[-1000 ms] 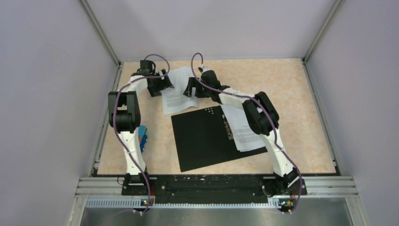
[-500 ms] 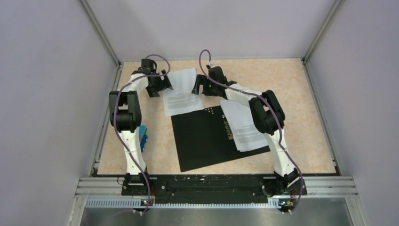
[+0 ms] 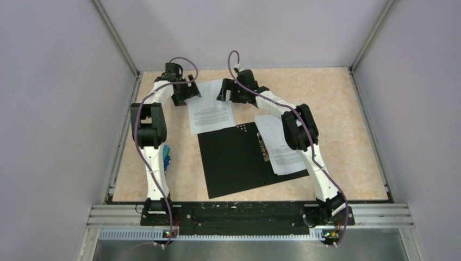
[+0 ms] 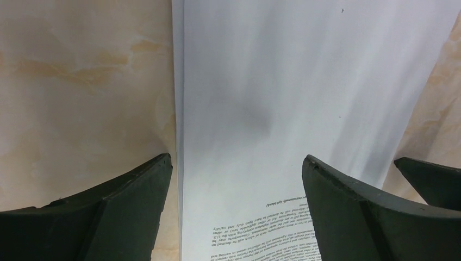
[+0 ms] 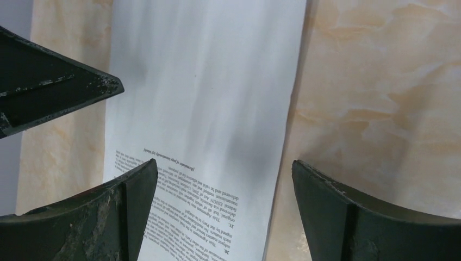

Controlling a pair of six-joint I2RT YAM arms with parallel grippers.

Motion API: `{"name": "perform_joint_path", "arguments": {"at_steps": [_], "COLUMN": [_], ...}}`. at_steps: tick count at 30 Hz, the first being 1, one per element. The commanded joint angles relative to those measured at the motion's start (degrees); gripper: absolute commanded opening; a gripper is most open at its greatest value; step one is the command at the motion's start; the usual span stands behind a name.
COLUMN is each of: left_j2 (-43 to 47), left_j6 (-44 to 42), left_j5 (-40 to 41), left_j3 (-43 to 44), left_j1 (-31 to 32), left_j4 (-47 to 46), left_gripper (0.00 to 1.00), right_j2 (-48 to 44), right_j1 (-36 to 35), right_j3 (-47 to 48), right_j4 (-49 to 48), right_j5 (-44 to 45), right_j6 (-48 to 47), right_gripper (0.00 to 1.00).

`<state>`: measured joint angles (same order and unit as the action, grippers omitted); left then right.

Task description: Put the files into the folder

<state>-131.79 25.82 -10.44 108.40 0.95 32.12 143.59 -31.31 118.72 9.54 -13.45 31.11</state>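
The left arm (image 3: 148, 122) and right arm (image 3: 296, 122) have pulled toward the far edge of the tabletop (image 3: 353, 109), jaws apart; one of the files (image 3: 209, 113) now lies flat just beyond the open folder (image 3: 234, 160); not yet inside.

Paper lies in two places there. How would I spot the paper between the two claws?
Find the large open black folder. At its far edge lies white printed paper, flanked by the open left gripper and right gripper. The other paper lies on the folder's right side instead.
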Motion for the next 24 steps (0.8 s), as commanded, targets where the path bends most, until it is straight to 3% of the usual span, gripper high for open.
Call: {"name": "perform_joint_path", "arguments": {"at_steps": [1,18,24], "left_j2": [-3.21,-2.48,-1.28], "left_j6": [1.48,2.43,3.28], "left_j5": [-3.41,-9.97,-13.76], "left_j3": [-0.33,-1.27,-1.51], "left_j1": [1.54,2.67,2.65], "left_j4": [1.47,-0.70,-2.28], "left_gripper": [0.94,0.93,0.93], "right_j2": [4.81,7.34,7.66], "right_j1": [-2.29,-2.45,-1.32], "right_j3": [3.18,9.25,9.69], "right_j4": [5.04,2.34,-2.33], "right_j5": [-3.86,-17.89,-22.29], "right_j6": [1.21,7.62,11.13], "right_gripper": [0.93,0.95,0.84]}}
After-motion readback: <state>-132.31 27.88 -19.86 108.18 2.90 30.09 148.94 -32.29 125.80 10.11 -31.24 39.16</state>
